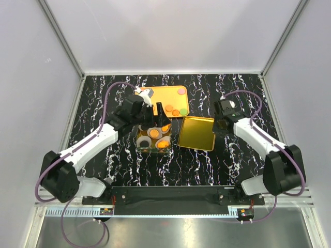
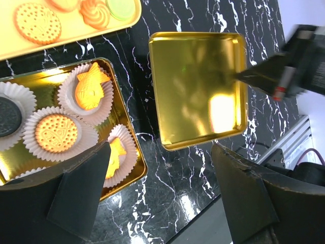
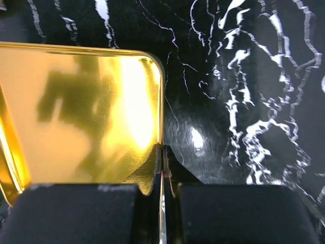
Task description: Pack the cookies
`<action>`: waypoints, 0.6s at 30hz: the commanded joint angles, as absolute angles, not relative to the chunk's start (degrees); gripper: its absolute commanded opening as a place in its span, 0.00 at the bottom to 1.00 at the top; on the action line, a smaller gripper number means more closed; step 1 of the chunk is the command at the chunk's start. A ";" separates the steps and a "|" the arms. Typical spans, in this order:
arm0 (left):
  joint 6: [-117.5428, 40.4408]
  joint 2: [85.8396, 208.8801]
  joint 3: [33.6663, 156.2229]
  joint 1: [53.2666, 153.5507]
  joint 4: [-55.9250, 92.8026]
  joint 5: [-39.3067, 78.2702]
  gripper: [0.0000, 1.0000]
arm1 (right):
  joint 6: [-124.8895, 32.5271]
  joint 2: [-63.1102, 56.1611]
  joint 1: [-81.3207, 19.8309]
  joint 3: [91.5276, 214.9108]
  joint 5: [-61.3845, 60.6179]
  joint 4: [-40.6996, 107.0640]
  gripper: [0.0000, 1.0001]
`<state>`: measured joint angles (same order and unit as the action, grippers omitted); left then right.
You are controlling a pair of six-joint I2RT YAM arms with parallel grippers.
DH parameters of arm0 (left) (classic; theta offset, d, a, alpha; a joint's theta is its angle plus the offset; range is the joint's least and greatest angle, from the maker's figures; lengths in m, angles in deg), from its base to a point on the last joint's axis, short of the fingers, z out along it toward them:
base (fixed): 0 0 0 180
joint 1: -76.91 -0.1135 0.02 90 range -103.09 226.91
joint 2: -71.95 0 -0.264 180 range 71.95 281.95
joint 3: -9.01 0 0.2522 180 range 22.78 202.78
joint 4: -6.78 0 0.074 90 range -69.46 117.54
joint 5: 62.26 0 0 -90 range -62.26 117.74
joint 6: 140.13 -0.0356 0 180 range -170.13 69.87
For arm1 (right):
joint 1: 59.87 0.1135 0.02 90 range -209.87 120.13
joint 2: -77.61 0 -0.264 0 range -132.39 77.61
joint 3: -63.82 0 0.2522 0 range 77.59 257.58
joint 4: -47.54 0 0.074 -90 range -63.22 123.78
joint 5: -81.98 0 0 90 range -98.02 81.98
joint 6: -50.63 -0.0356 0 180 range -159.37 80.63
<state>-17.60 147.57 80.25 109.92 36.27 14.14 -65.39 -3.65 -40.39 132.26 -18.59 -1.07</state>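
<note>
Cookies sit in white paper cups in a gold tin (image 1: pixel 140 143): an orange fish (image 2: pixel 90 89), a round orange one (image 2: pixel 56 133), a black one (image 2: pixel 7 117) and a second fish (image 2: pixel 116 155). Several more cookies (image 1: pixel 172 110) lie on a yellow tray (image 1: pixel 158 94), also seen in the left wrist view (image 2: pixel 36 23). My left gripper (image 1: pixel 155 118) hangs open and empty over the tin's right end (image 2: pixel 162 203). The gold lid (image 1: pixel 197 133) lies right of the tin. My right gripper (image 1: pixel 220 125) is shut on the lid's right rim (image 3: pixel 163 152).
The black marbled table (image 1: pixel 232 160) stretches around the tin and lid. White walls with metal posts close in the back and sides. The arms' black base rail (image 1: pixel 176 194) runs along the near edge.
</note>
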 commanded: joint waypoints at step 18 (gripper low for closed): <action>-10.50 155.89 82.63 110.31 18.79 0.50 0.85 | -68.89 7.12 -40.36 140.08 -1.18 -2.00 0.00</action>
